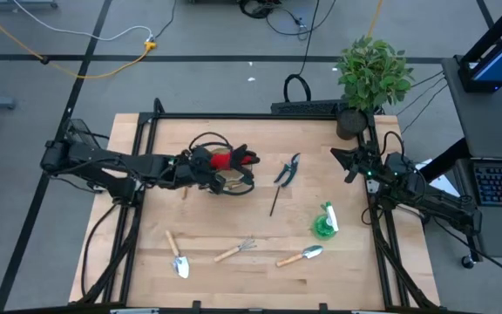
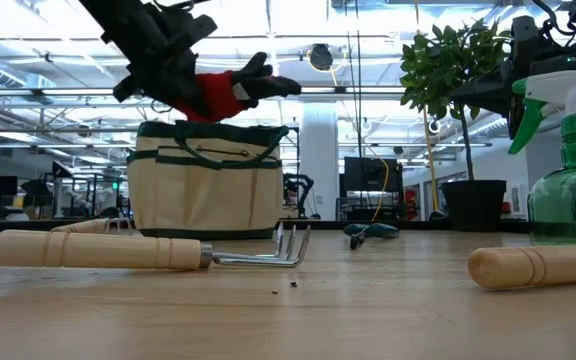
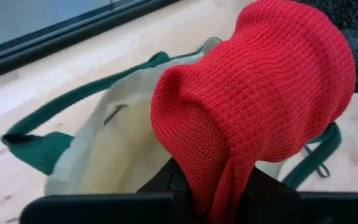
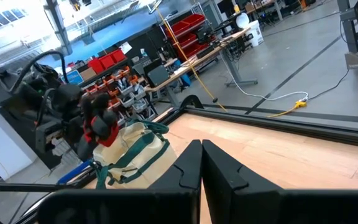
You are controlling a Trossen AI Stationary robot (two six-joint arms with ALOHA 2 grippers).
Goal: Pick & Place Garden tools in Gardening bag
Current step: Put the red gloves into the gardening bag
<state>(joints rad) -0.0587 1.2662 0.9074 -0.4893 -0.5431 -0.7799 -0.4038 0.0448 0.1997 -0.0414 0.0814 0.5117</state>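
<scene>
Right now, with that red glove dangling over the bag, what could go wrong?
The left gripper holds the red-black glove above the gardening bag, but its black fingers reach out past the bag's rim, so on release it might drape over the edge or fall outside. The bag's green loop handles lie near the opening and could catch the glove. The bag is soft fabric; a low pass might nudge it.

No readable text, label, brand, number or sign anywhere, none on the gardening bag (image 2: 206, 178), none on the spray bottle (image 2: 568, 160) (its plain green body bears no legible print), none on the wooden tool handles
</scene>
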